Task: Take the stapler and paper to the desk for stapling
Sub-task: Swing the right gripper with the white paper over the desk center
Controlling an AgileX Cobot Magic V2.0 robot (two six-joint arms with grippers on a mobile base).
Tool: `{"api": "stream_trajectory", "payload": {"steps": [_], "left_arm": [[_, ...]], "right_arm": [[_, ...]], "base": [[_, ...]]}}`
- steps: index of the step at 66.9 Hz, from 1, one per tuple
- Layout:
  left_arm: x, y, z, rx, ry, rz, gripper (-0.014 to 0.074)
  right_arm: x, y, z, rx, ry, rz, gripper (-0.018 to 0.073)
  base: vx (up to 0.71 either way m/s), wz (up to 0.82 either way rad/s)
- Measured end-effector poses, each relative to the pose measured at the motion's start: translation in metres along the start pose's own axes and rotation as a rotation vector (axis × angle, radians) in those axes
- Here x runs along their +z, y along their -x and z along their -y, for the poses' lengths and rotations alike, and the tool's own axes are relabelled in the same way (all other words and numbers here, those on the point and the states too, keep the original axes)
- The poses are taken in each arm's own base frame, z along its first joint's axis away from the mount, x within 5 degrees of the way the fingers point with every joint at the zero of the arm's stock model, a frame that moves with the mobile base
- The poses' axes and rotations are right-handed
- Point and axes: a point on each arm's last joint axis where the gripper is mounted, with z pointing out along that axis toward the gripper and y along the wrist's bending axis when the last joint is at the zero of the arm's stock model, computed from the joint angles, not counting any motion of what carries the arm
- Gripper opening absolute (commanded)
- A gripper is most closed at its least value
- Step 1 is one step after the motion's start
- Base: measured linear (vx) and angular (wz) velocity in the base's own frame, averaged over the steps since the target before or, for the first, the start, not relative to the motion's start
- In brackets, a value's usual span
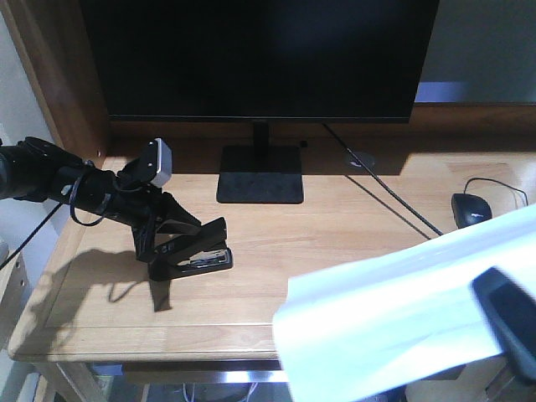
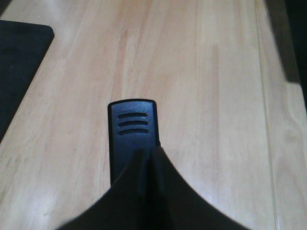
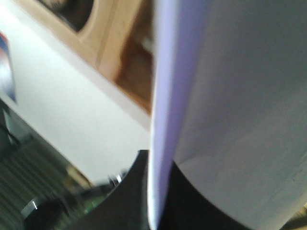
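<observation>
1. The paper [image 1: 394, 310] runs off the right and bottom edges — covering the front right corner of the desk [image 1: 251, 285].
2. The rear of the stapler [image 2: 133, 127] hides under the left gripper [image 2: 149, 155].
3. The right wrist view is blurred — its background is only partly readable.

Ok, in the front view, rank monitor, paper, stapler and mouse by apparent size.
1. monitor
2. paper, nearest the camera, which inflates it
3. stapler
4. mouse, set farther back, so this last ranking is unsure

You see a large dark monitor [image 1: 260, 54] at the back, with its square black base [image 1: 260, 174] directly beneath. To the monitor's right lies a black mouse [image 1: 471, 207]. A dark cable [image 1: 400, 198] runs diagonally from under the monitor.
</observation>
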Motion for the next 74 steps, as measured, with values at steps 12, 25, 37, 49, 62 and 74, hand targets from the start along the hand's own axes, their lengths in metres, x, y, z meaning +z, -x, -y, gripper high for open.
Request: {"api": "stream_trajectory", "payload": {"steps": [12,25,37,49,62,74], "left_arm": [[0.0,0.0,0.0,0.0,0.0,0.0,-0.0006],[0.0,0.0,0.0,0.0,0.0,0.0,-0.0006],[0.0,0.0,0.0,0.0,0.0,0.0,-0.0006],[0.0,0.0,0.0,0.0,0.0,0.0,-0.0006],[0.0,0.0,0.0,0.0,0.0,0.0,-0.0006],[0.0,0.0,0.0,0.0,0.0,0.0,-0.0006]], "right_arm": [[0.018,0.002,-0.015,-0.151,-0.041,-0.223,-0.0005],[0.045,0.005,-0.022,-0.299,-0.066,-0.54,-0.0005],[0.074,0.006,-0.015,-0.284,-0.055,-0.798,-0.0005],[0.11,0.011,-0.006,-0.205,0.005,-0.925,-0.0005],[0.143,0.016,0.022,-0.145,-0.096,-0.929,-0.0005],[0.156,0.002,0.077,-0.063,-0.311,-0.947,-0.0005]], "base": [[0.0,0.0],[0.0,0.0],[0.0,0.0],[0.0,0.0],[0.0,0.0],[0.0,0.0]]}}
